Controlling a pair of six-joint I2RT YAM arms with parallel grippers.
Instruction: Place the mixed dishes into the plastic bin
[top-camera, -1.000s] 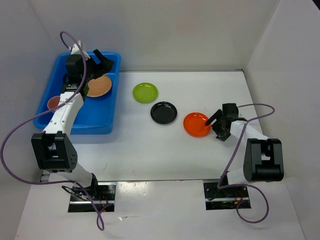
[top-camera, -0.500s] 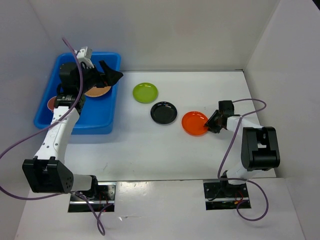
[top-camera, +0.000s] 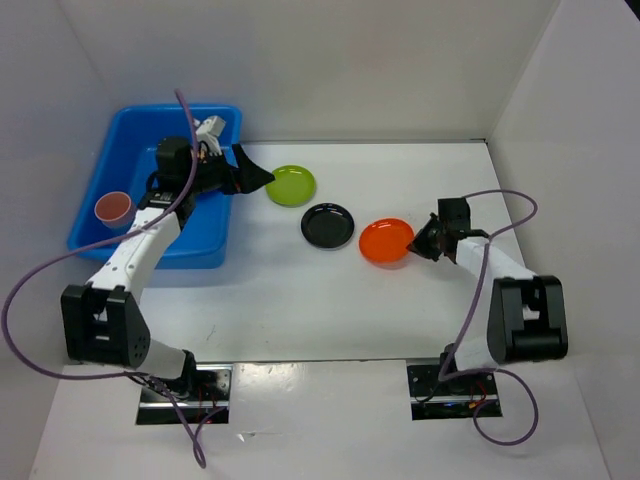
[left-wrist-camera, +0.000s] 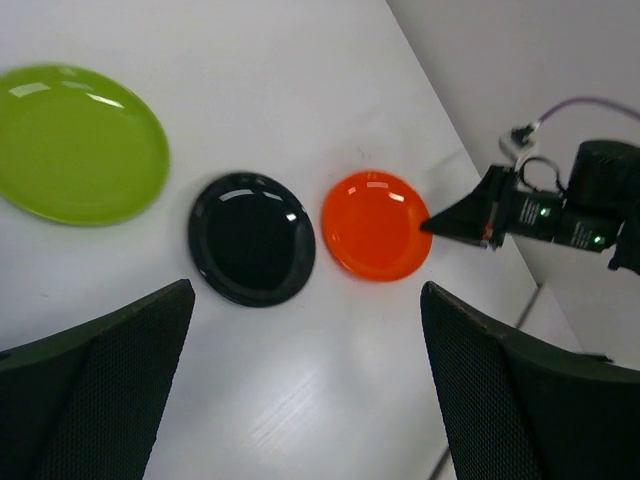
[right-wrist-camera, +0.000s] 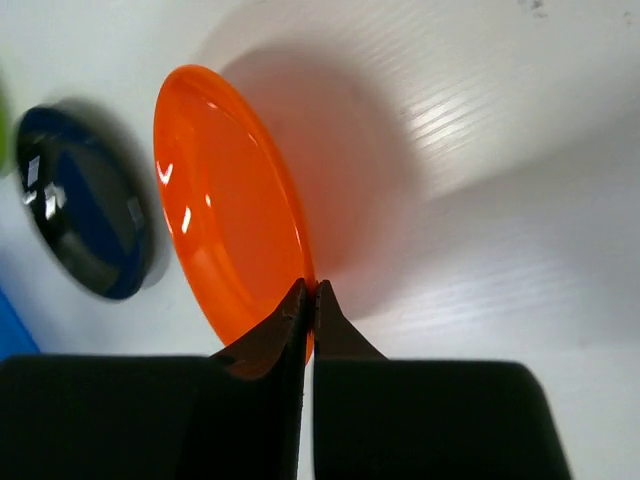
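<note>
We've got the orange plate (top-camera: 387, 241) on the table (top-camera: 300, 300), right of centre, and the right gripper (top-camera: 419, 243) is pinching its right-hand rim, fingers pressed tight on the edge. From the wrist view we judge that edge is tipped up a little. Just beside it the black plate (top-camera: 328, 226) and then the lime green plate (top-camera: 291, 185) lie flat, untouched. So three plates are outside the blue bin (top-camera: 150, 107). Inside it we make out only the salmon-pink cup (top-camera: 113, 208); the left arm hides much. The left gripper (top-camera: 255, 172) hangs spread wide and empty, between the bin and the green plate.
</note>
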